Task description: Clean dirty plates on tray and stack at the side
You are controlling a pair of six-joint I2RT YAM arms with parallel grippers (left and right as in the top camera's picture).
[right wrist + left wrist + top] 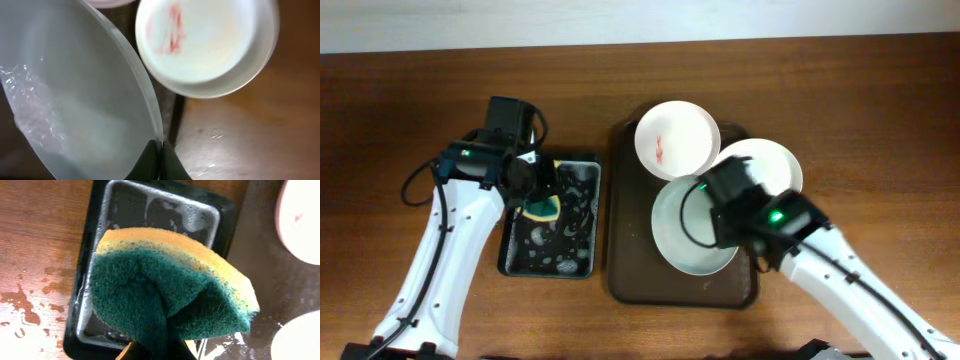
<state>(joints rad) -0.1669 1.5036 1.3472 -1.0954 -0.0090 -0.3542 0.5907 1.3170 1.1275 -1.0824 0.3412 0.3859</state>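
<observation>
Sponge point(170, 295) clamped in left end effector point(162, 352); near plate point(675, 240) pinched at rim by right end effector point(161, 160). Steady plate, scrub centre with yellow face.

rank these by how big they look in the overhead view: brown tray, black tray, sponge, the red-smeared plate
1. brown tray
2. black tray
3. red-smeared plate
4. sponge, clearly the smallest, though partly covered by the arm

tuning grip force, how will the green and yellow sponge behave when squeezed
The green-and-yellow sponge probably squashes easily: it buckles where the left end effector pinches it. Likely soaked and drippy, given suds in the small black tray.
</observation>
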